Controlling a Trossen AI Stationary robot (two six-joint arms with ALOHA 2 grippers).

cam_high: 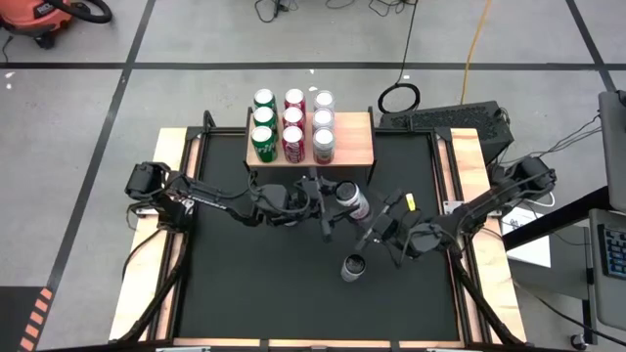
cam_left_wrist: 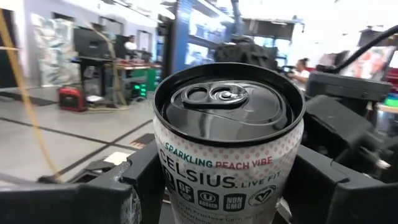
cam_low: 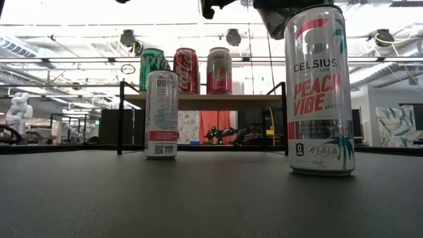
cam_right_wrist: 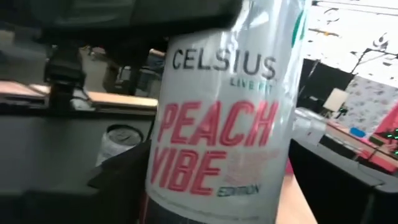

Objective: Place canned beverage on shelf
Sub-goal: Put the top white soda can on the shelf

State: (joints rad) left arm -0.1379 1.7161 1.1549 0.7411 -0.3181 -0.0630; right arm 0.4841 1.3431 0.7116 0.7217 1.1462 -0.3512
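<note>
The left gripper squeezes the can from both sides so it will not slip. The can is just in front of the shelf, not on it yet. The right gripper has its fingers on either side of the same can; I cannot tell its grip.

We see even, bright overhead light in the high view, with only soft, short shadows on the black mat. In the low view, ceiling lamps and bright windows wash out the upper frame, and the near mat is soft. The right wrist view is blurred; its Celsius can is smeared. The left wrist background glares white at upper right.
</note>
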